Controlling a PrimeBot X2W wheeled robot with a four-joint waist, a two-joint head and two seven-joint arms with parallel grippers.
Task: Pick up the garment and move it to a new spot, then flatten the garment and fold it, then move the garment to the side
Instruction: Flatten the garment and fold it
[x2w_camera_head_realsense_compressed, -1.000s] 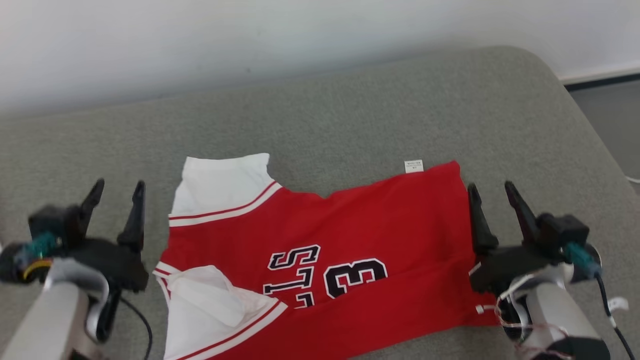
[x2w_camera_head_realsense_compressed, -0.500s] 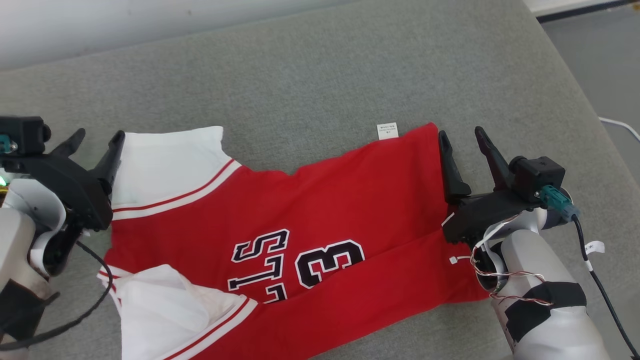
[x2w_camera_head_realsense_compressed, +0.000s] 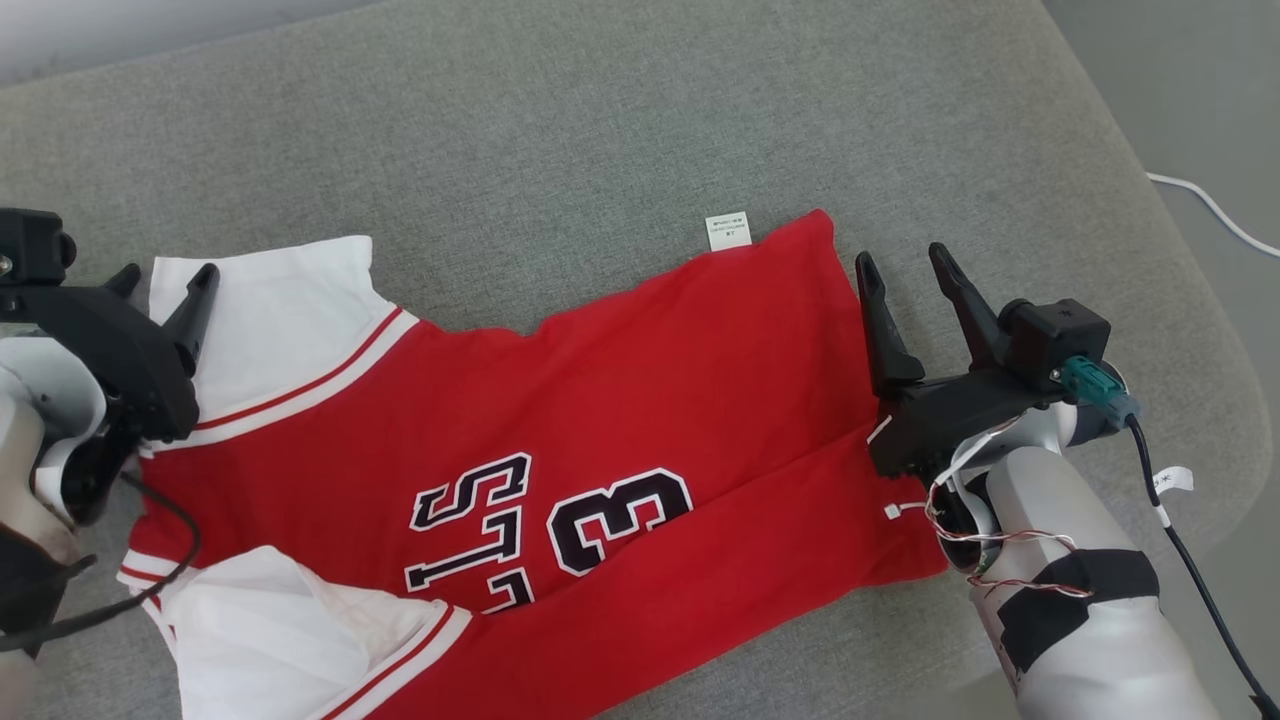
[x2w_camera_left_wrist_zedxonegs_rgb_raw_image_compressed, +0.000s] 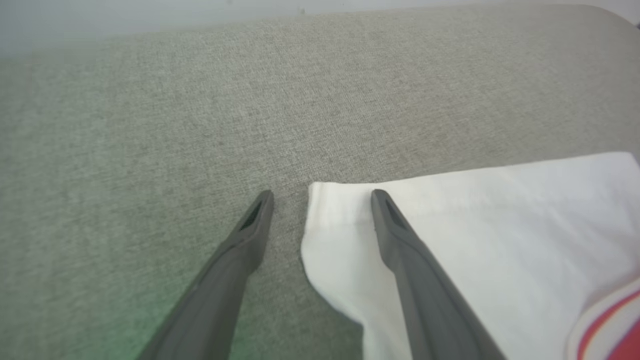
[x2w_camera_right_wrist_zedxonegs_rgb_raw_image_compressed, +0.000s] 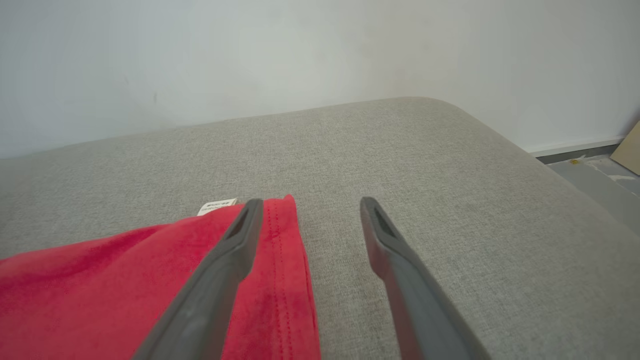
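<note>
1. Nearest, at 7 o'clock in the head view, one white sleeve (x2w_camera_head_realsense_compressed: 270, 640) of the garment (x2w_camera_head_realsense_compressed: 640, 400) lies rumpled, edged with red and white striped trim. At 5 o'clock is the pale right forearm (x2w_camera_head_realsense_compressed: 1090, 640), banded with black tape and trailing thin wires.
2. The garment is a soft red jersey with black, white-outlined lettering (x2w_camera_head_realsense_compressed: 550, 525). It is spread flat from 9 to 3 o'clock on the cushion (x2w_camera_head_realsense_compressed: 600, 120), with one long crease running along its near part.
3. The left pincer (x2w_camera_head_realsense_compressed: 168, 272), with two long dark tapered fingers, stands spread and empty at 9 o'clock. In the left wrist view it (x2w_camera_left_wrist_zedxonegs_rgb_raw_image_compressed: 322, 194) straddles the corner of the far white sleeve (x2w_camera_left_wrist_zedxonegs_rgb_raw_image_compressed: 475, 240), with the 3 o'clock finger over the cloth and the other over bare cushion. Contact cannot be judged.
4. The right pincer (x2w_camera_head_realsense_compressed: 900, 254) is likewise parted and holds nothing, just beside the hem at 3 o'clock. In the right wrist view it (x2w_camera_right_wrist_zedxonegs_rgb_raw_image_compressed: 311, 201) has its 9 o'clock finger above the stitched red hem.
5. A small white label (x2w_camera_head_realsense_compressed: 728, 231) juts out at the hem's far corner.
6. The cushion is grey woven fabric with a rounded corner. Beyond it are a pale wall (x2w_camera_right_wrist_zedxonegs_rgb_raw_image_compressed: 300, 50) and a white cable (x2w_camera_head_realsense_compressed: 1210, 210) on the floor.
</note>
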